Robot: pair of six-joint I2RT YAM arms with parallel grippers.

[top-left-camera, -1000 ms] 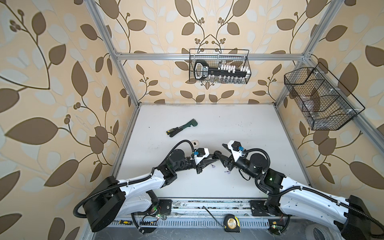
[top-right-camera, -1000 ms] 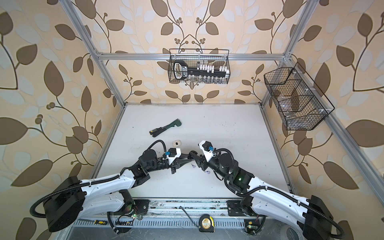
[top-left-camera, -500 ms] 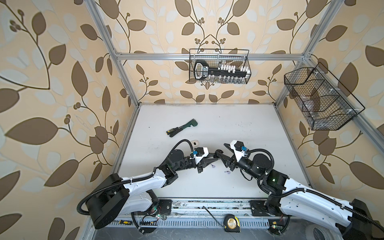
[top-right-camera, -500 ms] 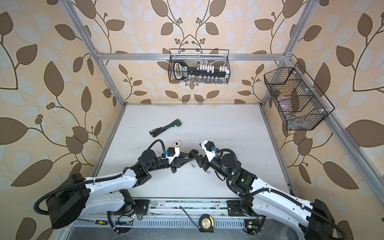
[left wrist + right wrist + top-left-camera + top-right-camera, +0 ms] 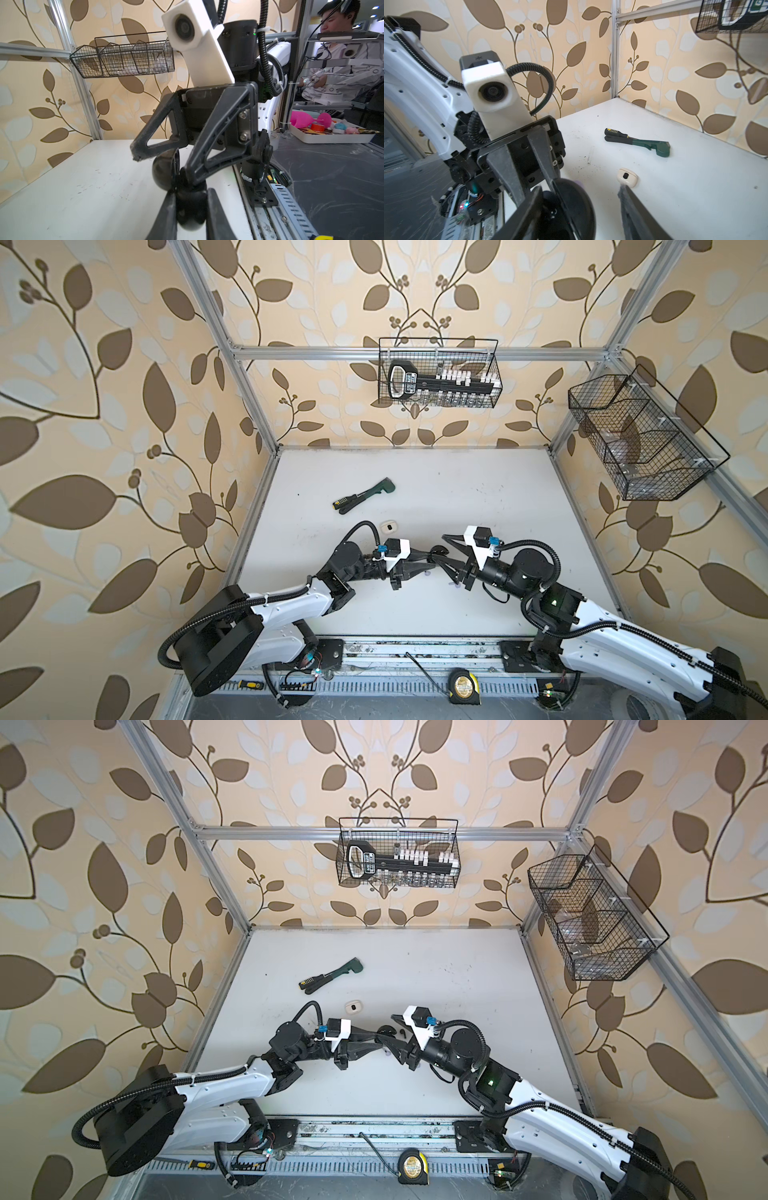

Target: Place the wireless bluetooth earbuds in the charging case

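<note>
Black glossy plastic, hard shell: charging case (image 5: 190, 214), lid hinged open. Judged light and slick, apt to twist, so take it by the lower half's flanks. My left end effector (image 5: 191, 191) is clenched on it there, high over the worktop (image 5: 83, 197). Earbuds are tiny and stiff. A dark speck (image 5: 402, 1031) just beside the case is possibly one. My right end effector (image 5: 579, 188) is spread, holding nothing, with the case's lid between its fingers. Cream case (image 5: 627, 177) lies near.
</note>
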